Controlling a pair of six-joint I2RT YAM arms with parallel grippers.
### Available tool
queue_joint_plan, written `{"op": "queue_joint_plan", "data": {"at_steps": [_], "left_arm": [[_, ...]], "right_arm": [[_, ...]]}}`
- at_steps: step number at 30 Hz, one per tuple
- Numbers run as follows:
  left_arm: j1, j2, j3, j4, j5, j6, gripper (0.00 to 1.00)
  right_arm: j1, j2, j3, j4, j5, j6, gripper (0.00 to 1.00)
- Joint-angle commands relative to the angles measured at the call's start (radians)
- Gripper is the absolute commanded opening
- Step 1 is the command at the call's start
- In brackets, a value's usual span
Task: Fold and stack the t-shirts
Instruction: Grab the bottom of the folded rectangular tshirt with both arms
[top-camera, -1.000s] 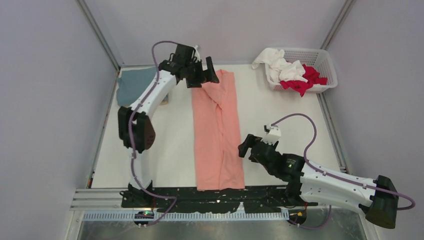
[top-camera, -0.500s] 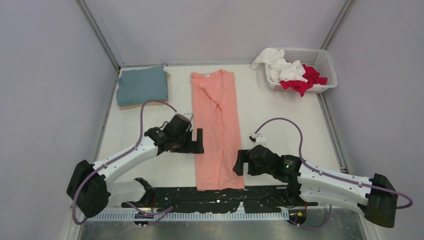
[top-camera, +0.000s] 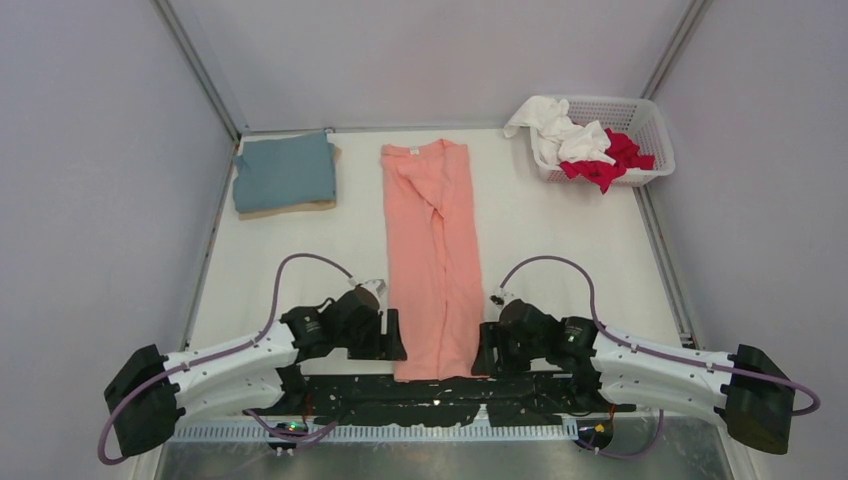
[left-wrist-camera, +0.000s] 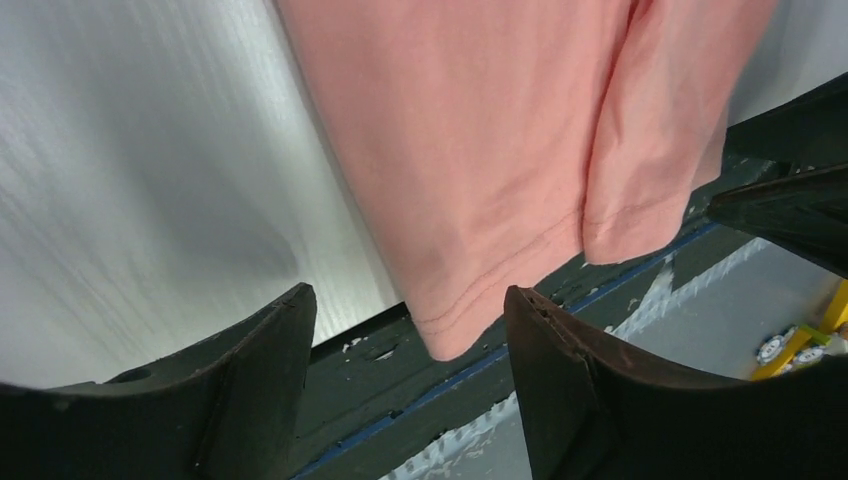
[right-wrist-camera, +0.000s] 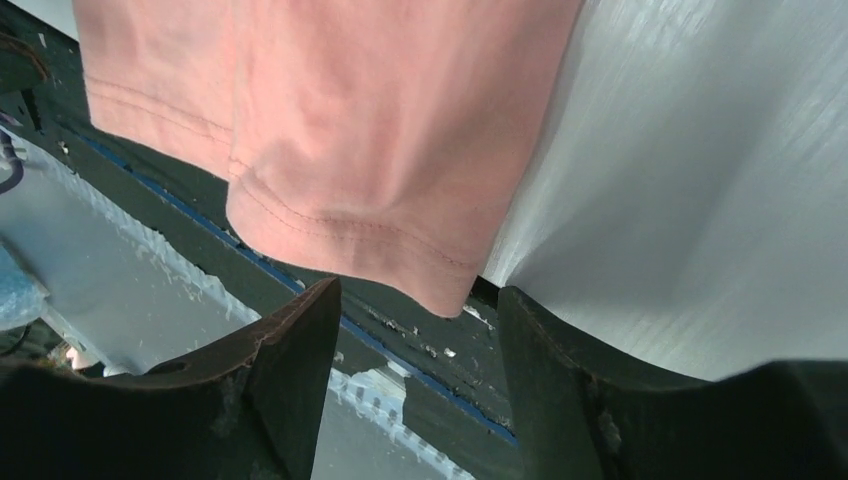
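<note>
At the near edge of the table, left gripper: jaws spread wide, nothing held, left hem corner of the salmon-pink t-shirt sitting between the fingers. Right gripper: likewise wide and empty, straddling the right hem corner.

Shirt lies as a long narrow strip from the far edge to the near edge, mid-table, side panels folded inward. Hem hangs just past the near edge over the dark mounting rail.

Risks, as judged:
- Hem corners show stacked layers. A shallow pinch may catch only the top layer, and the tucked panels would fall open on the lift.
- With the hem overhanging, a lower finger could strike the table edge or the rail instead of sliding under the cloth.
- Uneven closing or lifting between the two arms would skew the strip, leaving a crooked fold.
- The lengthwise ridge down the middle looks loose and may slide out when the hem is carried toward the collar.

Far left corner: folded teal-blue t-shirt on top of a tan one, well apart from the strip. Far right corner: white lattice basket holding white and red shirts.
</note>
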Motion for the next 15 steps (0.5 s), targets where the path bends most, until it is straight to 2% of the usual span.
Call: {"op": "queue_joint_plan", "data": {"at_steps": [1,7,10,14,15], "left_arm": [[-0.018,0.045,-0.002,0.125,0.081,-0.024,0.67],[-0.044,0.16,0.009,0.163,0.201,-0.003,0.4],[-0.05,0.174,0.0,0.141,0.211,0.0,0.32],[-0.052,0.168,0.013,0.105,0.17,0.008,0.05],[-0.051,0.165,0.019,0.094,0.153,0.009,0.0]], "right_arm": [[0.006,0.017,-0.013,0.016,-0.042,0.023,0.63],[0.006,0.024,-0.038,0.071,0.001,0.047,0.51],[0.005,0.029,-0.055,0.093,0.008,0.06,0.48],[0.005,0.03,-0.086,0.155,-0.01,0.078,0.32],[0.006,0.03,-0.088,0.162,-0.016,0.078,0.24]]}}
